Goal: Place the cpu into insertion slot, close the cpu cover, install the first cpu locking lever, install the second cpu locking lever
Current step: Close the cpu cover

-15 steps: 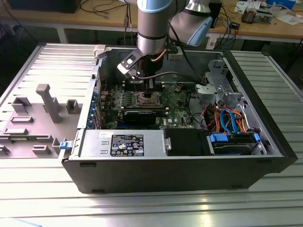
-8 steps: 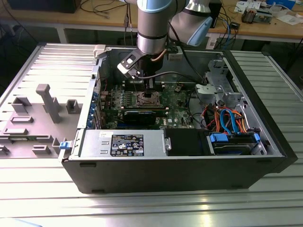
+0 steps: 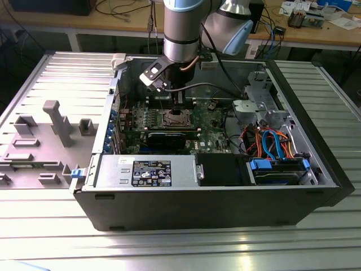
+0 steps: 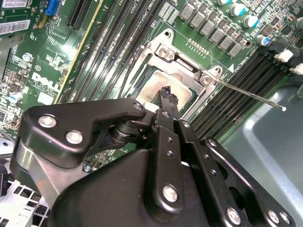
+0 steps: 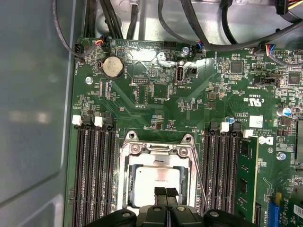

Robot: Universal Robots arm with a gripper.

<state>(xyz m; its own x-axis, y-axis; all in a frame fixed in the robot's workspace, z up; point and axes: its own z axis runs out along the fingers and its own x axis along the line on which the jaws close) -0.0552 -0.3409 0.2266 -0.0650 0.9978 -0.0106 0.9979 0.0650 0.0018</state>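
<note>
Exterior view: gripper over the board, case walls well apart. Second wrist view: fingers pinched together, empty, just above the cpu inside the cpu cover. First wrist view: memory slots crowd both cover edges.

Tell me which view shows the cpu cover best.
The first wrist view: it faces the cpu cover squarely, with the end effector hiding one edge. The second wrist view shows it slanted and half hidden; the exterior view, as a small square.
</note>
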